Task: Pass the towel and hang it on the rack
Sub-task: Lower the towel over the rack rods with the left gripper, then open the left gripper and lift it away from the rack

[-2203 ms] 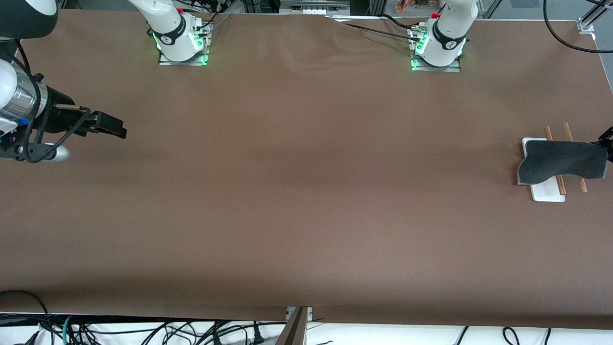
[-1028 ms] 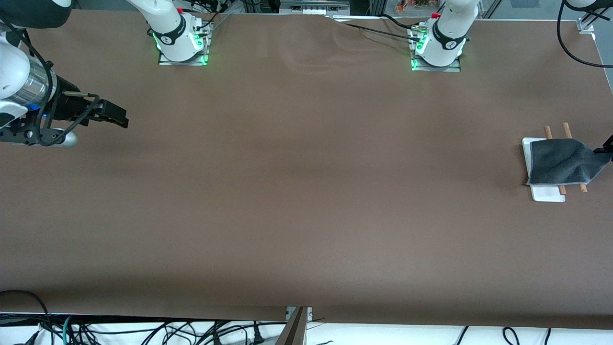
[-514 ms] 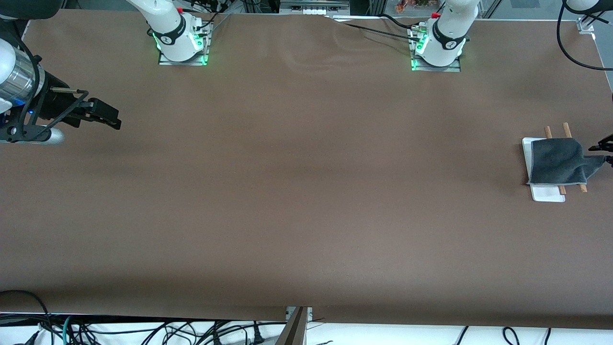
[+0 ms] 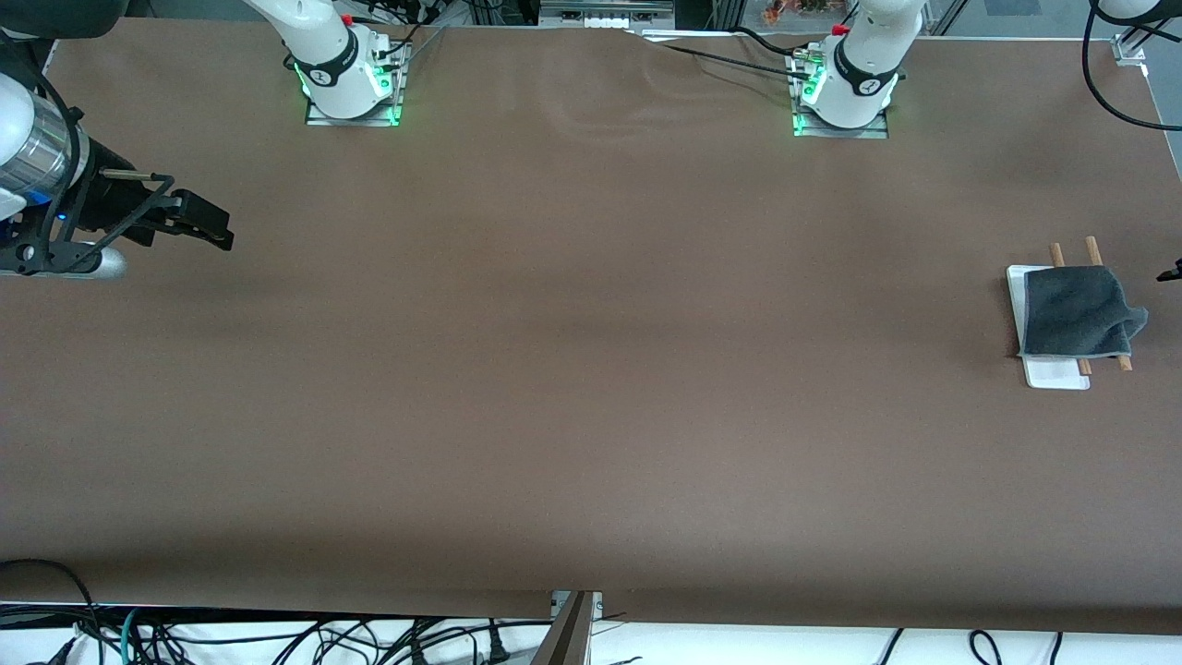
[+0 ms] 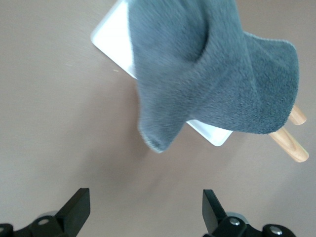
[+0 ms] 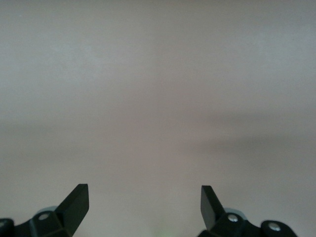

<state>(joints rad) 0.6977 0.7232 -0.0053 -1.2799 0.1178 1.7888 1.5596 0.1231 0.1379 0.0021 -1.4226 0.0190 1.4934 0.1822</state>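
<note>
The dark grey towel [image 4: 1076,311] hangs draped over the rack [image 4: 1053,374] at the left arm's end of the table. The rack's white base and two brown rods show round the cloth. In the left wrist view the towel [image 5: 207,74] covers the white base [image 5: 111,42], and the rod ends [image 5: 291,145] stick out. My left gripper [image 5: 146,210] is open and empty; only its tip [image 4: 1171,272] shows at the front view's edge. My right gripper [image 4: 208,222] is open and empty over the right arm's end of the table, with bare table between its fingers [image 6: 144,207].
The brown table [image 4: 591,369] stretches wide between the two arms. The arm bases [image 4: 351,83] stand along its farthest edge. Cables lie past the table's nearest edge.
My left gripper has let go of the towel and drawn back off the rack. The towel has settled onto the rack. My right arm has moved slightly away and now holds still.
</note>
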